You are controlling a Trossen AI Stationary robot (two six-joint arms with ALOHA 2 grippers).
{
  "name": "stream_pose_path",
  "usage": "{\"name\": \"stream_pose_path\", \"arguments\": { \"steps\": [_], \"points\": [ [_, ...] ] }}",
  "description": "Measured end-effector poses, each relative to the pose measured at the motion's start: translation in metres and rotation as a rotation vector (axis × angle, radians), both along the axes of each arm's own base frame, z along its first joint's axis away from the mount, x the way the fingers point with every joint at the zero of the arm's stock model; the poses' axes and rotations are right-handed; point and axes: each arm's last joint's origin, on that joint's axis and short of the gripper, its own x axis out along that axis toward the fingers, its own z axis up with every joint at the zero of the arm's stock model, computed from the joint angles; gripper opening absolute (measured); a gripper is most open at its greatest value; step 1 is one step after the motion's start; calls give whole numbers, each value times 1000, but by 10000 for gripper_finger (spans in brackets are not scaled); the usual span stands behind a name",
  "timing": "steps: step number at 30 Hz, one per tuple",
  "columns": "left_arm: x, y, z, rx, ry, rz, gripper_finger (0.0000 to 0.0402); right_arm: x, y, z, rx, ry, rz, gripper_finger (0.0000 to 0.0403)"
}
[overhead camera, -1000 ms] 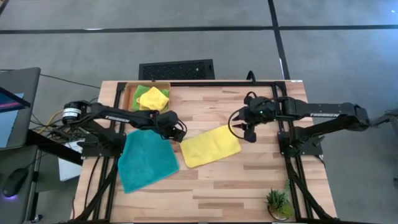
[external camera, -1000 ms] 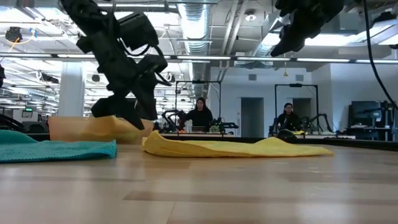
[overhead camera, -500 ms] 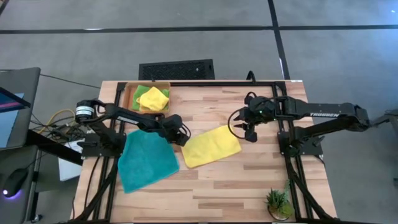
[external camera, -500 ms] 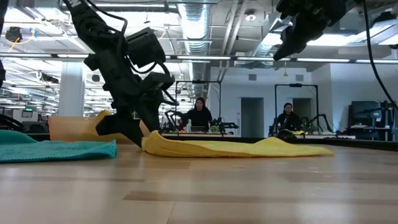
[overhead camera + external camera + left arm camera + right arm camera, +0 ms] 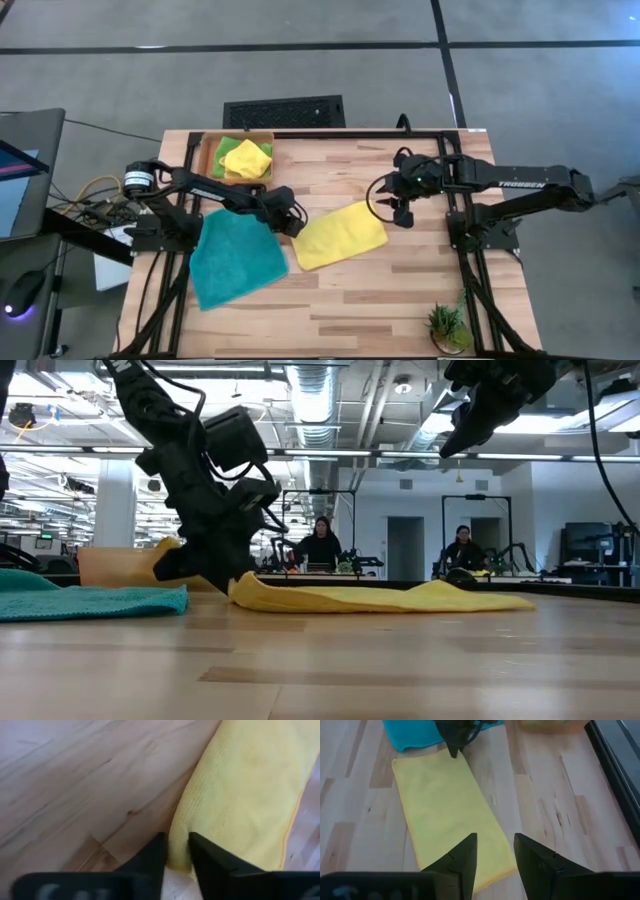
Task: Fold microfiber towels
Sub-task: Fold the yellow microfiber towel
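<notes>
A yellow towel [image 5: 342, 235] lies flat as a rectangle at mid-table, and it also shows in the right wrist view [image 5: 445, 815]. My left gripper [image 5: 293, 224] is down at the towel's left end, closing on it. A teal towel [image 5: 235, 260] lies spread at the near left. An orange tray [image 5: 212, 150] at the far left holds a second yellow towel [image 5: 247, 158] on a lime green one [image 5: 228, 148]. My right gripper [image 5: 401, 216] hangs open and empty above the towel's far right corner. My left gripper has the yellow towel's left end [image 5: 178, 851] between its two fingers, at the rounded, folded-looking edge. The fingers slant down from the table's left side [image 5: 228, 578]. The towel lies on the table, slack, its left end barely raised.
A small potted plant [image 5: 447, 325] stands at the near right corner. A black frame [image 5: 350, 134] runs along the far edge and the right side. Bare wood lies between the towels and the near edge. People sit in the room behind the table [image 5: 322, 545].
My left gripper has gone down to the yellow towel's left end. The towels have stayed where they were.
</notes>
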Motion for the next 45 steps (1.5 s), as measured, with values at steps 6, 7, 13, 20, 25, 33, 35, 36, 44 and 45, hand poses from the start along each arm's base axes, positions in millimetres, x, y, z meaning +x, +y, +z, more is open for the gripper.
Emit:
{"name": "stream_pose_path", "arguments": {
  "steps": [6,7,13,20,25,33,35,36,44,45],
  "points": [
    [6,-3,5,-101,-18,-22,9,-5,1,3,-1,-13,-1,154],
    [10,-3,9,-111,-41,-28,9,-5,1,4,-1,-10,-2,154],
    [34,0,39,-150,-147,-23,3,-11,1,1,8,46,-14,154],
    [60,8,68,-104,-217,22,1,-15,-4,-2,14,87,-37,154],
    [84,12,61,-97,-191,43,1,-16,-7,-3,17,99,-58,154],
    [126,30,59,-68,-239,58,0,-17,-8,-4,19,111,-65,154],
    [133,37,58,-59,-246,65,0,-18,-8,-4,20,118,-65,154],
    [137,40,57,-58,-243,71,0,-18,-8,-4,20,121,-65,154],
    [162,60,48,-49,-256,127,0,-18,-8,-5,21,126,-64,154],
    [164,61,49,-49,-265,128,0,-18,-8,-5,21,126,-64,154]
  ]
}}
